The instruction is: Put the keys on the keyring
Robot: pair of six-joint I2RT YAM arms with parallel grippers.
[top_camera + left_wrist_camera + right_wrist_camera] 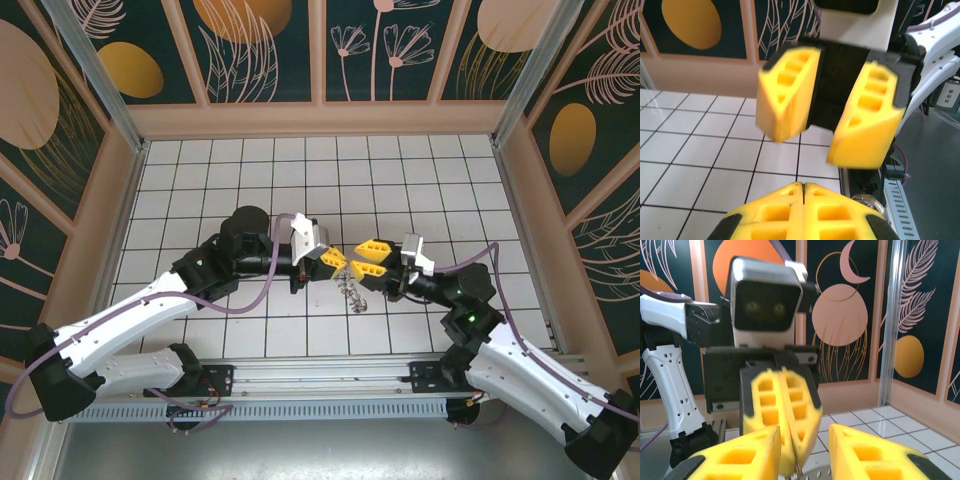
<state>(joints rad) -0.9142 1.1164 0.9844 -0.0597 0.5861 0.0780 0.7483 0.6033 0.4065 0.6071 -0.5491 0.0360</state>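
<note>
My left gripper (343,262) is shut, and a thin metal edge pokes out under its pressed yellow fingertips in the right wrist view. The silver keyring (356,292) hangs just below those tips, above the tiled floor; its perforated rim (816,475) shows at the bottom of the right wrist view, and a shiny curve of it (871,202) beside my left fingers. My right gripper (354,257) faces the left one tip to tip, its jaws apart with nothing between them. The left gripper's tips (792,465) sit just short of the gap between my right fingers. The keys are hidden.
White tiled floor (250,180) stretches behind and to both sides of the grippers. Patterned walls with metal posts (120,110) enclose the cell. The arms' mounting rail (320,385) runs along the near edge.
</note>
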